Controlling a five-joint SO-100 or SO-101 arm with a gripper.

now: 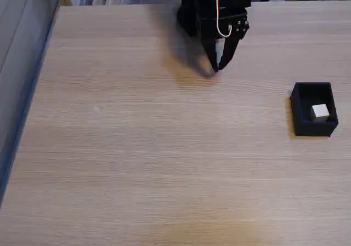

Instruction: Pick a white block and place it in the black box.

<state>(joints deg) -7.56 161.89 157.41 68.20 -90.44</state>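
Wood-grain table (137,164), white block (320,112) already sitting inside the black box (299,101) on the right.
You'd pinch that light, stiff cube by its flat sides; gripper (218,65) hangs well apart with its jaws pressed together, holding nothing.

No readable text, label, brand, number or sign appears anywhere in the fixed view. The black gripper (218,65) carries no visible marking, and the white cable looped on the arm above it is plain. The black box (312,126), to the right of the gripper and below it, has blank walls, and the white block (320,112) inside it has blank faces. The wooden table (137,147) is unmarked.
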